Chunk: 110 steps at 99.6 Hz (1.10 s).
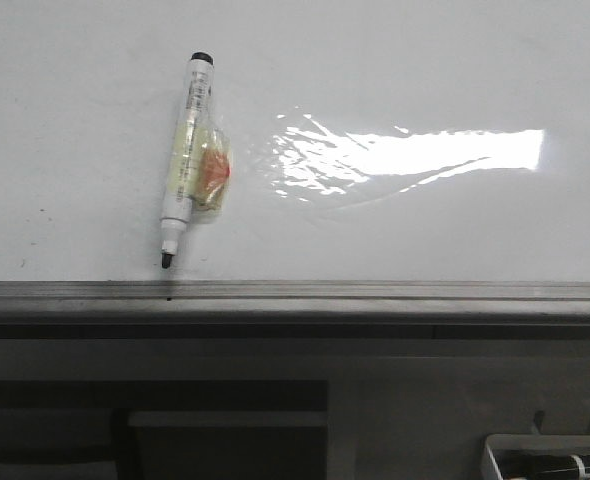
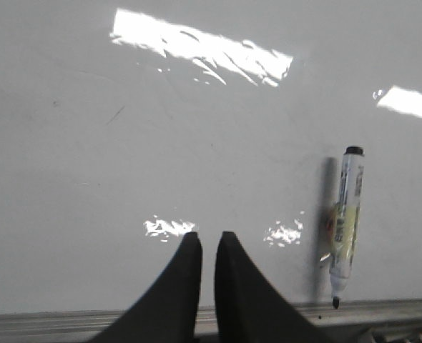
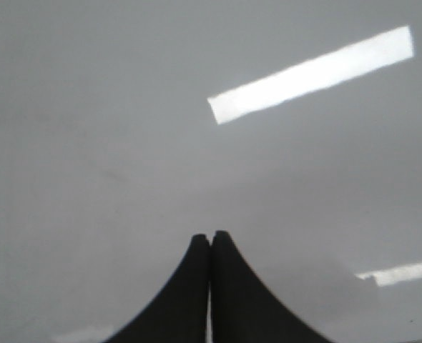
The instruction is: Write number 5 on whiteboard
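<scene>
Nearest the lens in both wrist views are my own dark fingers: the left fingers (image 2: 206,246) stand almost together with only a narrow slit between them and nothing in it, and the right fingers (image 3: 210,243) are pressed tip to tip, equally empty. Neither pair holds anything, which I judge means writing has not begun. Outward from the left fingers, off to one side, lies the marker pen (image 2: 345,221), flat on the whiteboard (image 2: 125,164), uncapped, its black tip pointing at the grey frame edge (image 1: 375,291) and nearly touching it. Something yellowish with an orange patch is wrapped round its barrel, perhaps to give a better grip. From the front the marker pen (image 1: 187,160) sits left of the bright glare, so my left arm looks nearer to it. No number 5 shows anywhere; only faint specks mark the board.
</scene>
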Motion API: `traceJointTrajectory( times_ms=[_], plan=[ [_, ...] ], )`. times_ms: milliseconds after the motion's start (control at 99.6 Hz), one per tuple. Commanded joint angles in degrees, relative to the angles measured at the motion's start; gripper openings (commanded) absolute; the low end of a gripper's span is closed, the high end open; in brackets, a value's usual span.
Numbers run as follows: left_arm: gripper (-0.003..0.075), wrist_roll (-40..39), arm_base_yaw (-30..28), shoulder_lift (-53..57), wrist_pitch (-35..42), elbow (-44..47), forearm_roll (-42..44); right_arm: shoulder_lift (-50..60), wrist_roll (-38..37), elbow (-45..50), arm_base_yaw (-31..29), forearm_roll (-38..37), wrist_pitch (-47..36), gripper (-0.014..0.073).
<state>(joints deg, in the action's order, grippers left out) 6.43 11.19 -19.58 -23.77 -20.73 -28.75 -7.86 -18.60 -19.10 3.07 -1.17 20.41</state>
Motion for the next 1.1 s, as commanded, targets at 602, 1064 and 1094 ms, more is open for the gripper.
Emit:
traceJointTrajectory(
  times_ms=[602, 1064, 1094],
  plan=[
    [0.0363, 13.05, 23.59, -35.03, 12.46, -11.88, -15.11, -22.32, 10.0, -14.52, 14.62, 7.62, 3.21, 0.0441],
    [0.0363, 12.84, 35.83, -49.87, 34.02, -11.88, -19.87, -29.76, 10.0, -14.52, 21.11, 7.62, -6.04, 0.0441],
    [0.0356, 12.84, 35.83, -50.38, 34.56, -11.88, -19.87, -29.73, 10.0, -14.52, 21.1, 7.62, -6.04, 0.0441]
  ],
)
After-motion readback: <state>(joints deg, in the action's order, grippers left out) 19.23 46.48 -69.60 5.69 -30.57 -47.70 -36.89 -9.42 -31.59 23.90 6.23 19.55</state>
